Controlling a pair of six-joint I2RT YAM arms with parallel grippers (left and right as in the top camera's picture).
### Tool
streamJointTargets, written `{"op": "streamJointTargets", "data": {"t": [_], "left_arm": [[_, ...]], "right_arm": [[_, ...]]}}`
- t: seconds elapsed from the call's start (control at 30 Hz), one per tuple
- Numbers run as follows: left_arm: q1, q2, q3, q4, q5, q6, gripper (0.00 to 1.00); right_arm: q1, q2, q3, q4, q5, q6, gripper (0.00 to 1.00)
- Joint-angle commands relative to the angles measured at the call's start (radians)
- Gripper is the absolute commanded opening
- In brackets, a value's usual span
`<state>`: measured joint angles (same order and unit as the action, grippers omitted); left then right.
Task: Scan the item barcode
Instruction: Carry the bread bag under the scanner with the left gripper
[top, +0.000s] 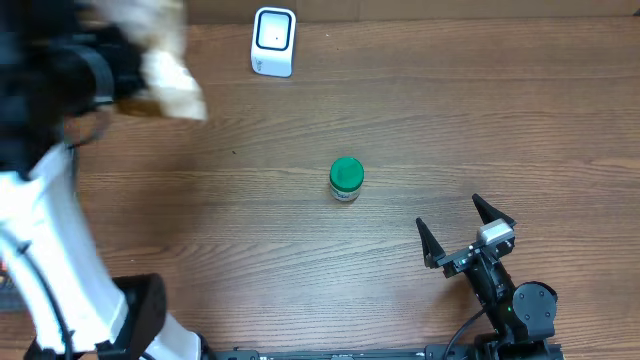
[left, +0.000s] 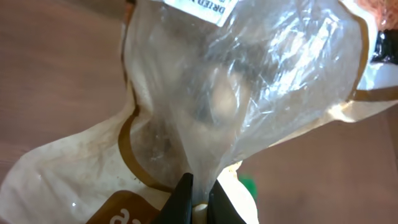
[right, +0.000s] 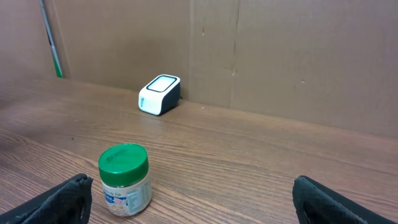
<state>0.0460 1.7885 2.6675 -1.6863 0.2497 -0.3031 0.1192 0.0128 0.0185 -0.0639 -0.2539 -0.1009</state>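
I judge the scan not yet done. My left tool (left: 199, 186) is pinched tight on the clear film of a pouch (left: 249, 81) of dried goods, so the pickup is finished. The pouch hangs at the far left of the table (top: 500, 100), off to the left of the white scanner (top: 273, 41) rather than in front of its window. What is left is to carry the pouch across and turn its barcode to the scanner. I can see a white label at the pouch's top edge and white lettering on a brown panel, but I cannot find a barcode.

The left arm reaches up from its base at the near left and out to the far left corner. It is blurred from overhead. My right tool (top: 447, 210) sits low at the near right with its jaws spread wide and nothing in them. It faces a green-lidded jar (top: 346, 180) standing upright mid-table, well apart from it.
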Motion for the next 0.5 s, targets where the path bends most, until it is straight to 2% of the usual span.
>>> {"op": "streamJointTargets", "data": {"t": [0.0,0.2,0.47], "left_arm": [[-0.171,0.003,-0.149,-0.003,-0.15,-0.088,0.04],[-0.372,0.005,-0.495,0.071,-0.259,-0.213,0.04],[-0.446,0.005,-0.98,0.452,-0.258,-0.394,0.04]], "right_arm": [[-0.002,-0.01,-0.011,0.006,0.013,0.0,1.0],[-0.002,-0.01,-0.011,0.006,0.013,0.0,1.0],[-0.002,-0.01,-0.011,0.006,0.013,0.0,1.0]]}}
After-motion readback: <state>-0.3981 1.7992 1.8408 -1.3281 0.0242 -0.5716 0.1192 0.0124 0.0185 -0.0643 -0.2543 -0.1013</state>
